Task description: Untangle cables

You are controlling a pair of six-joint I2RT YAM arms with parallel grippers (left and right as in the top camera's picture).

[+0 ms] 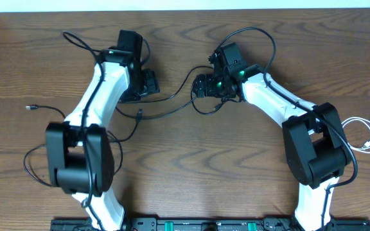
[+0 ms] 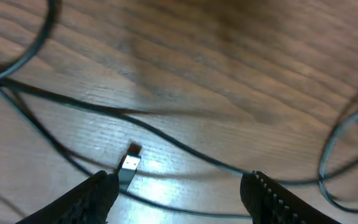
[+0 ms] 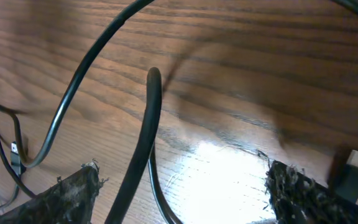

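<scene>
Thin black cables (image 1: 166, 108) lie looped on the wooden table between my two grippers. One ends in a small plug (image 1: 139, 114). My left gripper (image 1: 148, 85) hovers low over them and is open. In the left wrist view a silver USB plug (image 2: 129, 165) lies just beside the left finger (image 2: 95, 194), and a black cable (image 2: 185, 149) crosses ahead of the open left gripper (image 2: 182, 190). My right gripper (image 3: 182, 186) is open too. A black cable (image 3: 146, 134) runs between its fingers, gripped by neither. The white cable (image 1: 365, 131) lies at the far right.
Another black cable with a plug (image 1: 29, 108) lies at the far left, looping toward the left arm's base. Thicker arm cables arc over both wrists (image 1: 262, 38). A black USB plug with a metal tip sits beside my right finger. The table's far edge (image 1: 185, 9) is close behind.
</scene>
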